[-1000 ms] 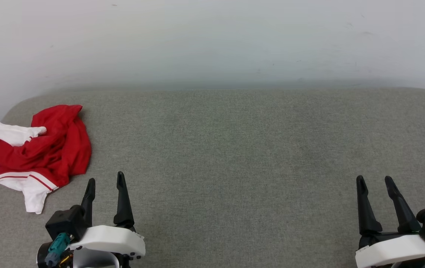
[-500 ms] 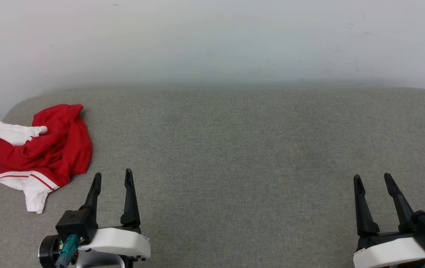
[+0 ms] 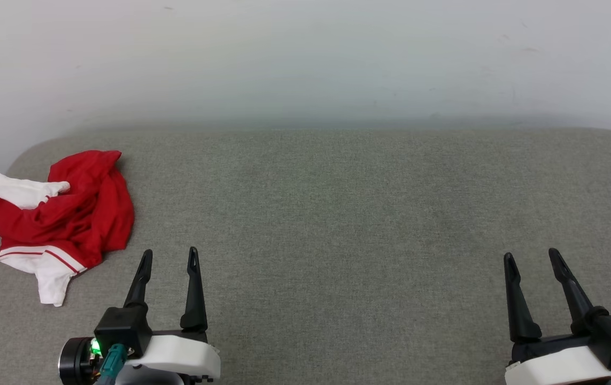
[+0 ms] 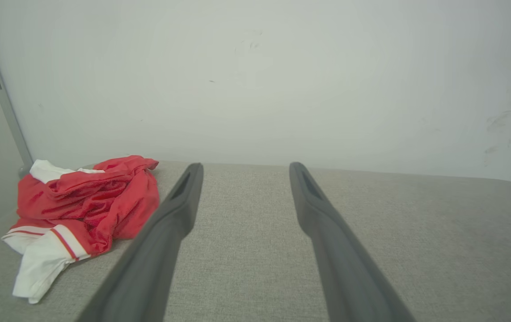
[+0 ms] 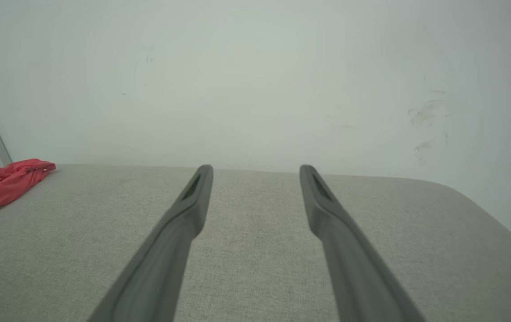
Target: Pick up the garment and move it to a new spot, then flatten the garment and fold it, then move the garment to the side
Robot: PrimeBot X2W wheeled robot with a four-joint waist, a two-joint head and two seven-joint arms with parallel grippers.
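The garment (image 3: 64, 214), a red T-shirt with white sleeves and red-and-white stripes, lies crumpled at the far left of the grey padded surface (image 3: 337, 214). One white sleeve trails toward the front. My left gripper (image 3: 170, 256) stands open just right of and in front of the garment, apart from it, nothing between its fingers. The left wrist view has the garment (image 4: 90, 201) to the left of that gripper (image 4: 242, 169). My right gripper (image 3: 530, 258) is open at the lower right, far from the garment. Its own view has it (image 5: 255, 171) with the garment (image 5: 0, 183) at the left edge.
A pale wall (image 3: 305, 59) runs along the back of the surface. The surface's rounded left corner lies close behind the garment, and its left edge drops off beside it. A grey vertical strip (image 4: 0, 89) stands at the wall's left end.
My left gripper has shifted a little to the right and turned to point straighter ahead. The right gripper drifted slightly left. The garment has not moved.
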